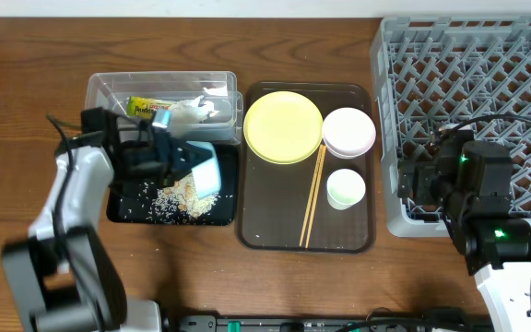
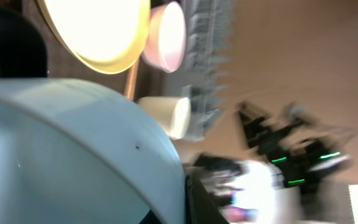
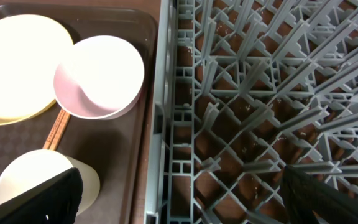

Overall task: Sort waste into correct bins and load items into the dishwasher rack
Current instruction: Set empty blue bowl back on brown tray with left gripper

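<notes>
My left gripper is shut on the light blue bowl and holds it tilted over the black tray, where rice scraps lie. The bowl covers the lower left of the blurred left wrist view. The clear tub holds the yellow-green wrapper and white tissue. The yellow plate, pink bowl, cup and chopsticks lie on the brown serving tray. My right gripper is open and empty over the left edge of the grey rack.
The brown serving tray sits between the black tray and the rack. In the right wrist view the rack's left wall runs beside the serving tray, with the pink bowl, plate and cup to its left.
</notes>
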